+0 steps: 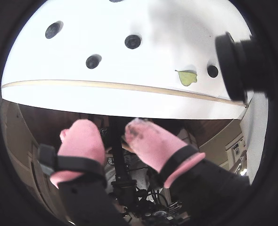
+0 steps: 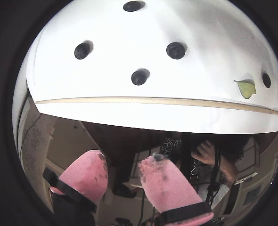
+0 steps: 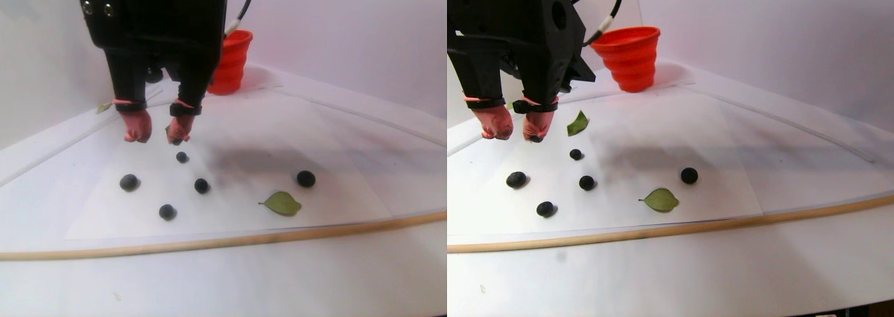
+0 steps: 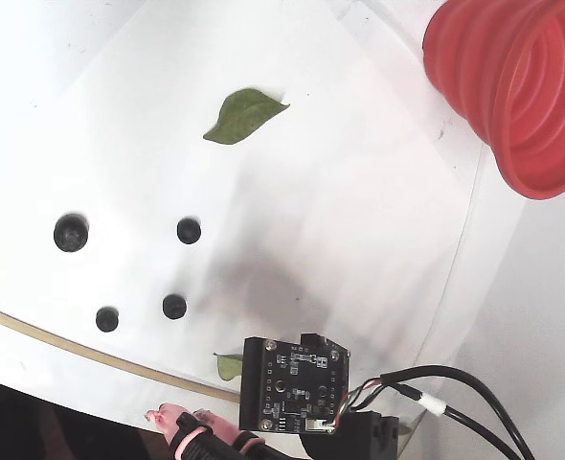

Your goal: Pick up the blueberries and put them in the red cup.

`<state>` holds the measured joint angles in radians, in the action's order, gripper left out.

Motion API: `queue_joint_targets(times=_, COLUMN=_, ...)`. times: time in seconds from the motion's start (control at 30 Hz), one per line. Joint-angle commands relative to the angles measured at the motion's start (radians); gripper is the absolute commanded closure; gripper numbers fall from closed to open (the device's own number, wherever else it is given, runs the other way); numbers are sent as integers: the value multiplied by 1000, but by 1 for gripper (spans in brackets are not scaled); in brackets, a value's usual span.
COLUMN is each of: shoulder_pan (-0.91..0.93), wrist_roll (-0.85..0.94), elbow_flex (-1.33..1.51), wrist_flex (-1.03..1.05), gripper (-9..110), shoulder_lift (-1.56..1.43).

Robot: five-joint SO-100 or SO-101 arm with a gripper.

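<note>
The end effector (image 1: 115, 136) fills the near foreground, its pink-covered fingers (image 1: 82, 141) apart and empty above the white worktop (image 3: 335, 275). Small matte, near-black blueberries (image 4: 174, 307) lie scattered on the worktop among green leaves (image 4: 244, 113). The ribbed red cup (image 4: 522, 86) stands well apart.

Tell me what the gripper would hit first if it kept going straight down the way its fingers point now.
Probably bare white table: the gripper hangs open above it, nothing directly beneath. The nearest blueberry lies slightly toward the camera, though depth is uncertain.
</note>
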<state>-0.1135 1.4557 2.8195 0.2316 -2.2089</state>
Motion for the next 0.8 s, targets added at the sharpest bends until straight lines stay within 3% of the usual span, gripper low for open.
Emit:
queue_joint_targets(times=0.0, shoulder_pan=-18, wrist_roll=12, elbow_flex=-29, wrist_flex=-83, gripper=88, shoulder_lift=60)
queue_joint_targets(times=0.77, shoulder_pan=3, wrist_roll=69, elbow_flex=-152, wrist_flex=-459, gripper=86, shoulder_lift=479)
